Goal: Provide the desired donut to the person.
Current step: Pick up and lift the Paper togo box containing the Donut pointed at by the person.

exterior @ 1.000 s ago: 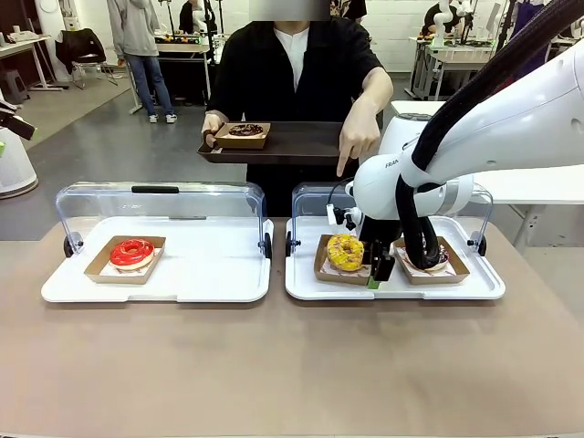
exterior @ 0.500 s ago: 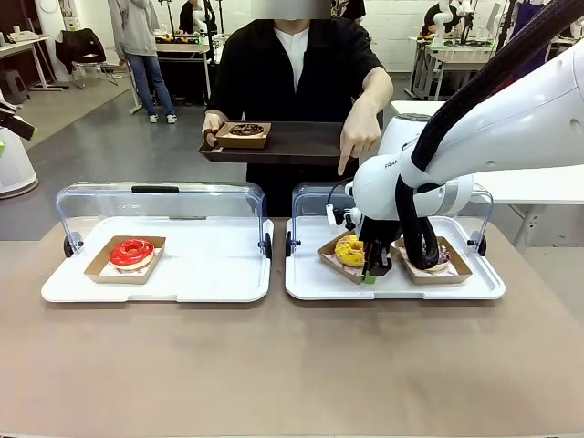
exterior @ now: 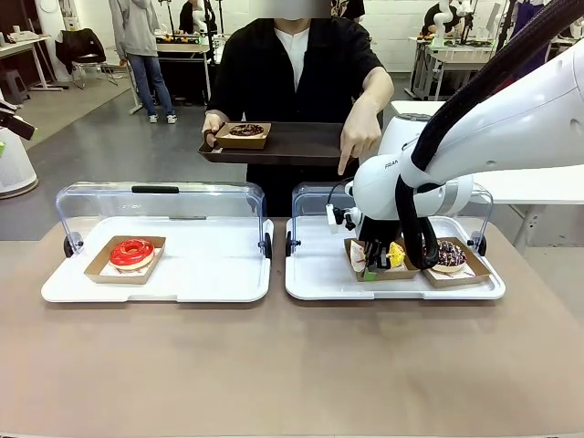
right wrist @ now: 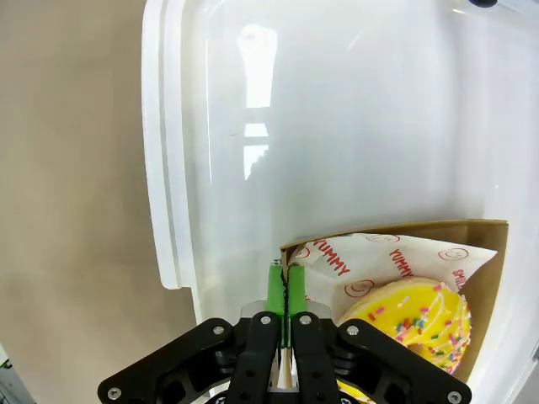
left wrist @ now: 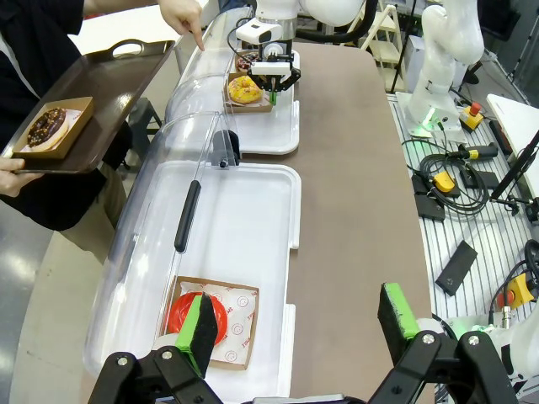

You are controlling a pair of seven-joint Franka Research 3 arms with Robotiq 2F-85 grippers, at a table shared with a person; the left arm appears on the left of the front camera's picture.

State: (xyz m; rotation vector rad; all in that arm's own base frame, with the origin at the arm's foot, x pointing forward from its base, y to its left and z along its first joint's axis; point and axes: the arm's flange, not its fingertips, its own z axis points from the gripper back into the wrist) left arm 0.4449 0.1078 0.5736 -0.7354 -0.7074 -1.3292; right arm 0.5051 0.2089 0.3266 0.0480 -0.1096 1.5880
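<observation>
Cardboard was what the right gripper [right wrist: 282,290] held: its jaws were clenched on the rim of the cardboard boat [right wrist: 480,252]. The yellow sprinkled donut [right wrist: 408,316] lay just beside them, untouched, which I judged spared the icing. Beyond the jaws the person's pointing hand [exterior: 358,141] marked that choice, with a dark serving tray [exterior: 301,141] held ready. The left gripper [left wrist: 295,324] hung released, wide apart, high up and well to the left of the red donut [exterior: 132,251].
</observation>
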